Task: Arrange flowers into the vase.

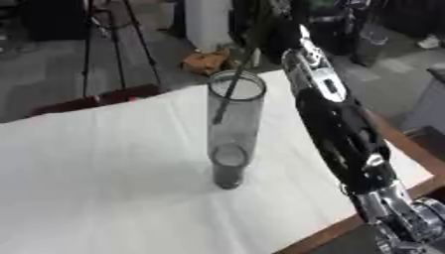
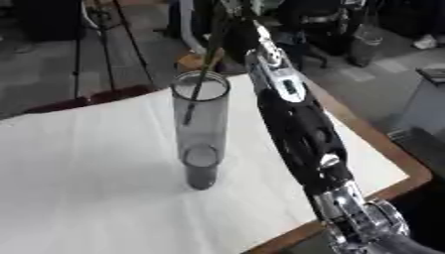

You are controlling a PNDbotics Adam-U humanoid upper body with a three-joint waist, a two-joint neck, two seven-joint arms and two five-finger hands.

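- While the right arm reaches up past the top edge, its hand is out of view, so I cannot tell the state of its fingers.
- One flower stem (image 1: 233,89) slants into the vase (image 1: 233,134), standing upright on the counter (image 1: 104,178).
- Insertion looks underway; next, lower the stem fully and let go.

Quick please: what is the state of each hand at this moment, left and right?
Left hand: not in view.
Right hand: only its arm shows, reaching up past the vase; whether it holds the stem cannot be told.
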